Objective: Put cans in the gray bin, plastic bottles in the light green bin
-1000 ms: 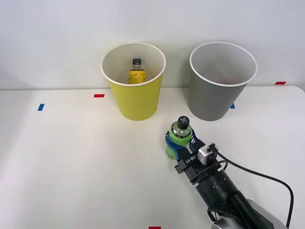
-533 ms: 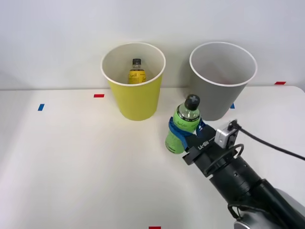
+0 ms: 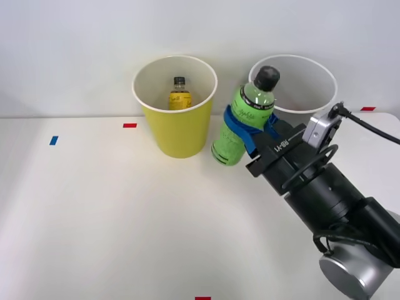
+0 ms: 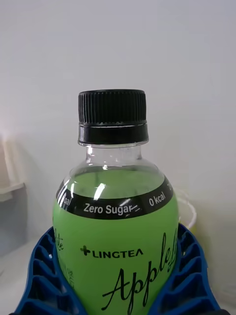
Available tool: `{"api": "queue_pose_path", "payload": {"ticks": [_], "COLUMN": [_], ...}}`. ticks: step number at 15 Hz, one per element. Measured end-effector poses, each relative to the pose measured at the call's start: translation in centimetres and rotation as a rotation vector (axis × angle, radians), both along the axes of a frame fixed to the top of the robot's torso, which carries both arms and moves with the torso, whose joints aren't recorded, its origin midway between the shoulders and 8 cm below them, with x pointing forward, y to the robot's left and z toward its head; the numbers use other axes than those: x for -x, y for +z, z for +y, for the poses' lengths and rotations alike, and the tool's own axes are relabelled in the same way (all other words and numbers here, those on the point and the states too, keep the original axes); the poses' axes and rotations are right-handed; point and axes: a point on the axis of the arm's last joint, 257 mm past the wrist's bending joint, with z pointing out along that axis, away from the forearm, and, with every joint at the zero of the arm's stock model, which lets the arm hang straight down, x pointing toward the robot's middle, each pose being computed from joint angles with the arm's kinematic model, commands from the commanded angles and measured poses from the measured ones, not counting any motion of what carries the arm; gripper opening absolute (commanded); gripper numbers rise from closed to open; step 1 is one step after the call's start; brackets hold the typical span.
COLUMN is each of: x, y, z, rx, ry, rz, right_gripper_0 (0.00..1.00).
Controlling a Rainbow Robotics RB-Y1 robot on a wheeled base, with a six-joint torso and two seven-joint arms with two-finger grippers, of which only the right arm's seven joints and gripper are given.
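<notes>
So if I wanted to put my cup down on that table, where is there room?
The widest bare stretch of the table lies left of the light green bin and runs along the front edge. It is crowded at the back right: the claw holds the green bottle between the two bins, in front of the gray bin.

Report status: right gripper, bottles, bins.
Right gripper shut on green bottle, airborne, tilted. Yellow-label bottle inside light green bin. Gray bin behind. Path clear.

Blue ribbed fingers point(image 4: 189, 275) clamp the green bottle point(image 4: 115, 231).
</notes>
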Motion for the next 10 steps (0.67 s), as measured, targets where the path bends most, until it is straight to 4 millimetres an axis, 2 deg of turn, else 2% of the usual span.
{"api": "queue_pose_path", "payload": {"ticks": [3, 6, 10], "x": [-1.4, -3.5, -8.3], "y": [2.6, 6.3, 7.8], "z": [2.4, 4.8, 6.6], "rx": [0.016, -0.014, -0.05], "ry": [0.028, 0.069, 0.057], "rz": [0.015, 0.051, 0.068], "right_gripper_0": [0.0, 0.0, 0.0]}}
